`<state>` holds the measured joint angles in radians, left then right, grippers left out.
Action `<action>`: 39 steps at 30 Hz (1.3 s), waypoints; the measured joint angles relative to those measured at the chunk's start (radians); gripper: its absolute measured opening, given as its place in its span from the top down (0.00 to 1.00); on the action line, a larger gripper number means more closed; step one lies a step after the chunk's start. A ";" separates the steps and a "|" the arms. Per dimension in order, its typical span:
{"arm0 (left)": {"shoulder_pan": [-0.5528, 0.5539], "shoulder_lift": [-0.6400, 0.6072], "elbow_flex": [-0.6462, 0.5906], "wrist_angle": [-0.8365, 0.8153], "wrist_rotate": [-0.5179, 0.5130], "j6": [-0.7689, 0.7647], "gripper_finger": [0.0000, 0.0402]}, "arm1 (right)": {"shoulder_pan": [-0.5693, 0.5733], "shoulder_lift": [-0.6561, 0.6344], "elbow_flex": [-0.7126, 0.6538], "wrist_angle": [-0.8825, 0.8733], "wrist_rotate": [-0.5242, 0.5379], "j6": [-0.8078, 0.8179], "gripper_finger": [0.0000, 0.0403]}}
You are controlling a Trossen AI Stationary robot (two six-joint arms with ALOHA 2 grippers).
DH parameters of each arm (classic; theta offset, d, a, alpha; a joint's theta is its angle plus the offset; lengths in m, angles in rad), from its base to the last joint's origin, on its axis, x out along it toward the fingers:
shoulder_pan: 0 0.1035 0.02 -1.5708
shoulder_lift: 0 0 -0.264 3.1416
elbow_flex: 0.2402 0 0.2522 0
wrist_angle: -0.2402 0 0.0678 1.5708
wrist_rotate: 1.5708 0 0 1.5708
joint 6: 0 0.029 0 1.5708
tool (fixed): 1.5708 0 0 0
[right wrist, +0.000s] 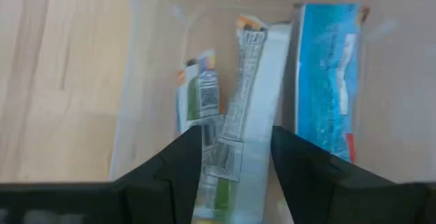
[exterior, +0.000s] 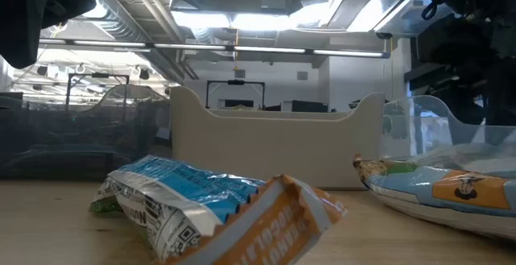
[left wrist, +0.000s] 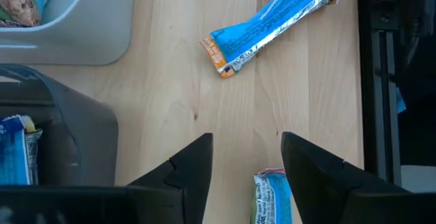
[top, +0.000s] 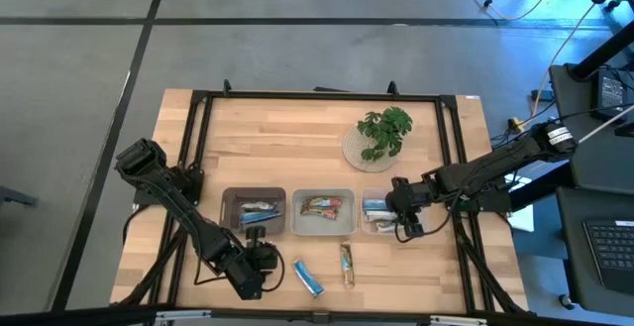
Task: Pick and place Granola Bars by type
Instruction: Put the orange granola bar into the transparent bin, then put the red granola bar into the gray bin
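Observation:
Three small trays stand in a row: left tray (top: 254,210), middle tray (top: 323,213), right tray (top: 380,213), each with Granola Bars inside. Two bars lie flat on the wood near the front edge: a blue one (top: 309,277) and a silvery-brown one (top: 346,264). My left gripper (top: 267,259) is open and low over the table. Its fingers stand either side of one bar's end (left wrist: 270,197), with a blue, orange-ended bar (left wrist: 272,23) ahead. My right gripper (right wrist: 235,132) is open above the right tray. Its fingers stand either side of a silvery bar (right wrist: 248,81), between a green-silver bar (right wrist: 201,98) and a blue bar (right wrist: 327,81).
A leafy plant on a round plate (top: 381,135) sits behind the trays, toward the far right. A black frame (top: 317,95) runs around the tabletop. Bare wood shows behind the left and middle trays and at the front right corner.

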<state>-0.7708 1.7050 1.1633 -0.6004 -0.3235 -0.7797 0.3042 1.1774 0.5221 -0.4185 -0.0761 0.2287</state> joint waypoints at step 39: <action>0.000 0.000 0.000 0.032 -0.014 0.016 0.58 | 0.000 -0.001 0.061 -0.116 0.309 0.050 0.56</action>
<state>-0.7707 1.7050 1.1629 -0.5686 -0.3374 -0.7635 0.3038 1.1763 0.5835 -0.5342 0.2333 0.2782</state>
